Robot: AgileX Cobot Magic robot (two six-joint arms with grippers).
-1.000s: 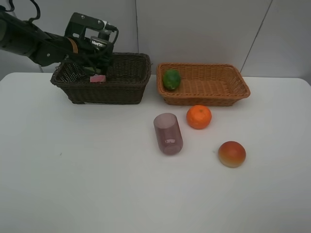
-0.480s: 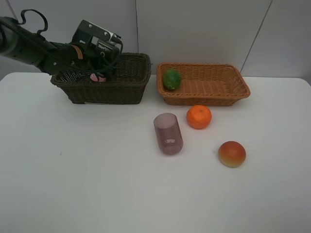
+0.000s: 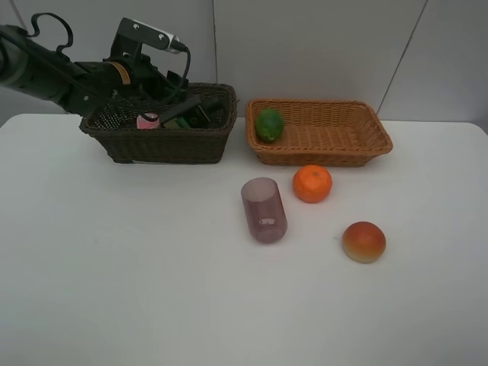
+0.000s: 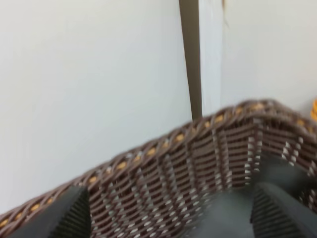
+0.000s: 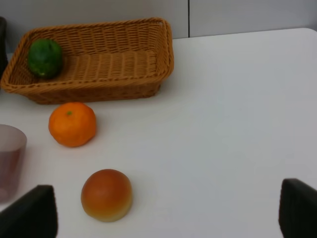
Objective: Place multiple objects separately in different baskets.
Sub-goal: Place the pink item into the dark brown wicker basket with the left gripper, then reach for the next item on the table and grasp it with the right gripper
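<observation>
The dark brown basket [image 3: 156,141] stands at the back left. In it lie the pink white-capped bottle [image 3: 147,120] and the black green-labelled bottle [image 3: 183,119]. My left gripper [image 3: 177,101] hovers over this basket, open and holding nothing; in the left wrist view [image 4: 173,215] its fingers [image 4: 69,213] stand wide apart before the basket's far wall [image 4: 198,158]. The light tan basket [image 3: 320,145] holds the green fruit [image 3: 268,124]. The orange [image 3: 312,183], the purple cup [image 3: 264,210] on its side and the red-orange fruit [image 3: 364,242] lie on the table. My right gripper [image 5: 166,213] is open and empty.
A white wall rises right behind both baskets. The white table [image 3: 152,267] runs wide in front. In the right wrist view the orange [image 5: 72,124], red-orange fruit [image 5: 106,194], cup [image 5: 10,158] and tan basket [image 5: 99,89] lie ahead of the gripper.
My left gripper has lifted and tilted back from inside the dark basket, opening a little. The pink bottle now lies free in the basket, and the black bottle shows beside it.
</observation>
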